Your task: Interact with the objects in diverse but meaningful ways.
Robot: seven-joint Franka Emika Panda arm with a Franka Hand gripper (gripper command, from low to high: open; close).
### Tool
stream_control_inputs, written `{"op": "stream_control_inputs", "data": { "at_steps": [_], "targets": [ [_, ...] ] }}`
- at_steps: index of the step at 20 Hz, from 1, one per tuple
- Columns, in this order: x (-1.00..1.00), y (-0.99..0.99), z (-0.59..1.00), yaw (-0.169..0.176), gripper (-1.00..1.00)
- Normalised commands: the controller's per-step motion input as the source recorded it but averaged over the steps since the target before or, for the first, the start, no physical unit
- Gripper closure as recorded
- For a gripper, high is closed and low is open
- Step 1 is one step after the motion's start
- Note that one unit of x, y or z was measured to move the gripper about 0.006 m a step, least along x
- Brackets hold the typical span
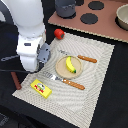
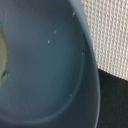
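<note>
You had the arm (image 1: 30, 40) low over the left edge of the striped mat (image 1: 97, 65), at the middle left of the exterior view. Its gripper was hidden beneath the white body. The wrist view showed no fingers either, so I cannot tell whether they stood wide, narrow or closed on anything.

That wrist view was almost filled by the smooth curved inside of a grey pan (image 2: 45, 70). A strip of the woven mat and some dark table showed beyond its rim. I judge it was the pan and not the pot (image 1: 65, 7), since the pot stood at the top of the exterior view, well apart from the arm.

The other pieces lay like this:
- The tomato (image 1: 59, 33) sat at the mat's upper left corner.
- The banana (image 1: 70, 65) lay on a plate (image 1: 61, 70) at the centre, between a fork (image 1: 64, 81) and a knife (image 1: 80, 58).
- The yellow block (image 1: 41, 88) was at the lower left.
- The sausage (image 1: 16, 80) lay off the mat, at the left edge.

The step in hand looked like work on the pan, either reaching into it or taking its rim. Your next move called for checking where the fingers sat against the rim before you closed or lifted.
</note>
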Motion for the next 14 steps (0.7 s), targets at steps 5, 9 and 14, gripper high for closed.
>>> {"op": "stream_control_inputs", "data": {
  "at_steps": [5,9,14],
  "targets": [
    [0.00,-0.08,-0.11,0.000,1.00],
    [0.00,-0.07,-0.10,0.000,1.00],
    [0.00,-0.08,-0.10,0.000,1.00]
  ]
}}
